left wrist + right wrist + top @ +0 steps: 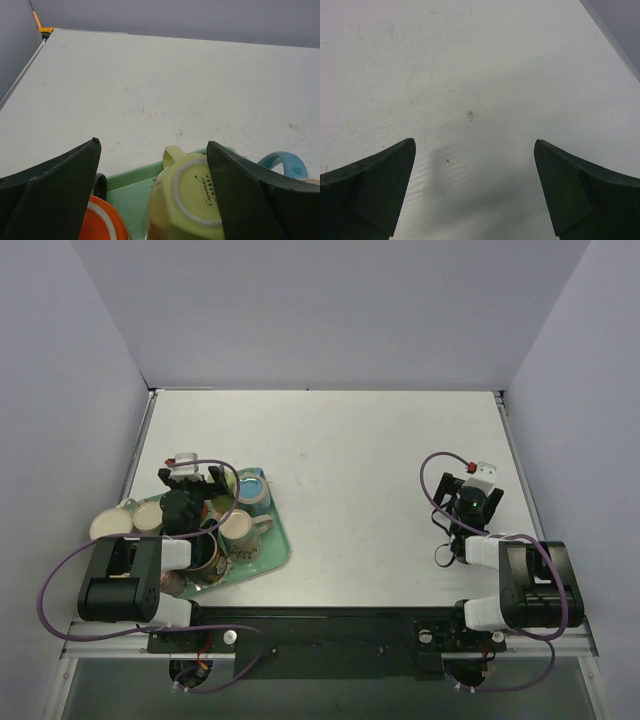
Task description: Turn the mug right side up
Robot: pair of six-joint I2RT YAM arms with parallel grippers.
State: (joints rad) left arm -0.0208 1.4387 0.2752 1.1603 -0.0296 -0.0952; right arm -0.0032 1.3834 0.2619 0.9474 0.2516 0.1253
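One yellow mug (184, 202) — base up — lies beneath the left tool (152, 145).

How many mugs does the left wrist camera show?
3: pale yellow ceramic mug, base up, bottom centre; orange mug lower left; blue mug at right edge. A black handle hints at a fourth, mostly hidden.

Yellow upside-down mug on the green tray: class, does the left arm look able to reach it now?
Likely yes: the left gripper, open, hangs over the yellow mug with nothing between them.
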